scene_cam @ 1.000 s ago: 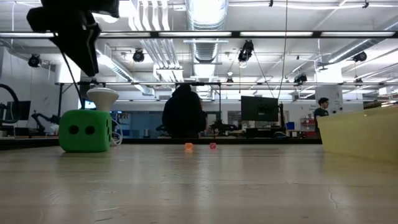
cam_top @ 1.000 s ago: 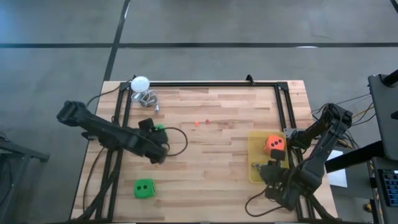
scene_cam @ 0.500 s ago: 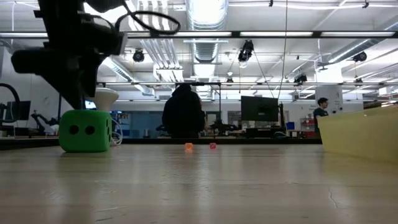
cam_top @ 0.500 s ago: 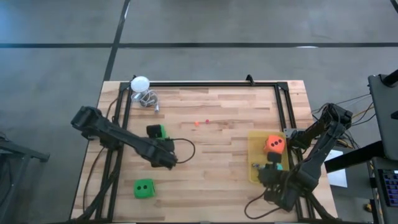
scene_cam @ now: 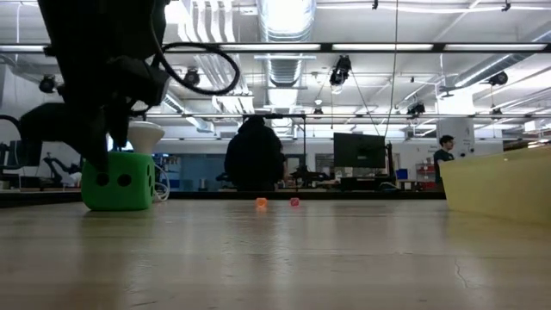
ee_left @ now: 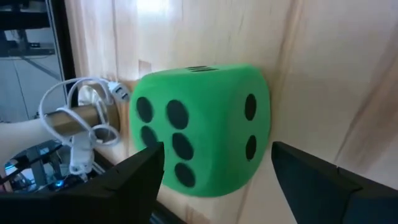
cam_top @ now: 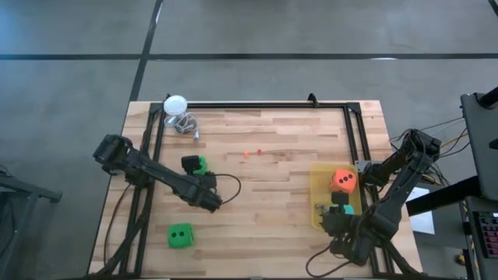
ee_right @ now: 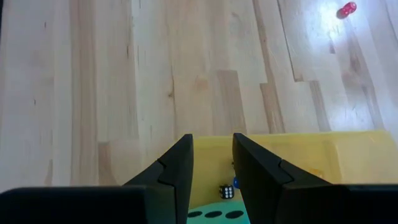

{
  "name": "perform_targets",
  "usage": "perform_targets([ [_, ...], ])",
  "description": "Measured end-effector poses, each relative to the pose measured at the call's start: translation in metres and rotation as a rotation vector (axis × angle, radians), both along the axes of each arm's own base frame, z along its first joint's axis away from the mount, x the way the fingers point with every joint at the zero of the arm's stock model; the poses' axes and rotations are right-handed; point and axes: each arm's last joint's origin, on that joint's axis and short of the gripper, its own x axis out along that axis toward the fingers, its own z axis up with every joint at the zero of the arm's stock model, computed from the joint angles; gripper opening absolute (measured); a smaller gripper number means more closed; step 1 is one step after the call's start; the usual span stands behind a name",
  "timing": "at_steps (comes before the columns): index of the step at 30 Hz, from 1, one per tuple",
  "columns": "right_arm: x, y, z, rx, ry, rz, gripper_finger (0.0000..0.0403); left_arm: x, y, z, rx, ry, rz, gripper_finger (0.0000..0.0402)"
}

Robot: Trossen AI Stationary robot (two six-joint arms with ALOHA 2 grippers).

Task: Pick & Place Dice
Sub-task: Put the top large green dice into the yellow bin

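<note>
Left gripper [ee_left: 214,168] spread wide, fingers flanking green die [ee_left: 199,127] without touching, white ball [cam_top: 175,104] and cable coil [ee_left: 84,124] just behind. Second green die [cam_top: 180,236] nearer front edge. Right gripper [ee_right: 211,163] narrowly open, empty, over yellow tray [cam_top: 320,175], teal die and orange-red die [cam_top: 343,180] inside

Left arm [cam_top: 148,169]: black, slender jointed links, bulky rounded joint housing at 9 o'clock end; thin black cable looping off the wrist. Fingers [ee_left: 134,180]: flat, dark, matte, angular tips.

Right arm [cam_top: 389,198]: black, same build, chunkier stacked links, thin cables trailing from the base. Fingers [ee_right: 173,171]: dark, angular, bevelled edges.
</note>
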Motion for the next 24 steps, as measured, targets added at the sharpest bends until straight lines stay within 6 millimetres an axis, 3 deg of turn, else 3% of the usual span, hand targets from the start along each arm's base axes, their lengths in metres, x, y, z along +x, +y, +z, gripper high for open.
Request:
perform_targets([
  [6, 0.001, 0.001, 0.000, -0.004, -0.018, 0.007, 0.0107, -0.004, 0.005, -0.018, 0.033, -0.047, -0.019, 0.0298],
  [13, 0.003, 0.004, 0.001, 0.008, -0.036, 0.046, 0.0107, -0.004, 0.014, -0.023, 0.072, -0.070, 0.010, 0.0268],
  [18, 0.005, 0.007, 0.002, 0.022, -0.051, 0.064, 0.0107, -0.003, 0.018, -0.023, 0.075, -0.076, 0.016, 0.0192],
  [24, 0.005, 0.007, 0.002, 0.019, -0.054, 0.066, 0.0107, -0.001, 0.020, -0.023, 0.070, -0.090, 0.023, 0.0053],
])
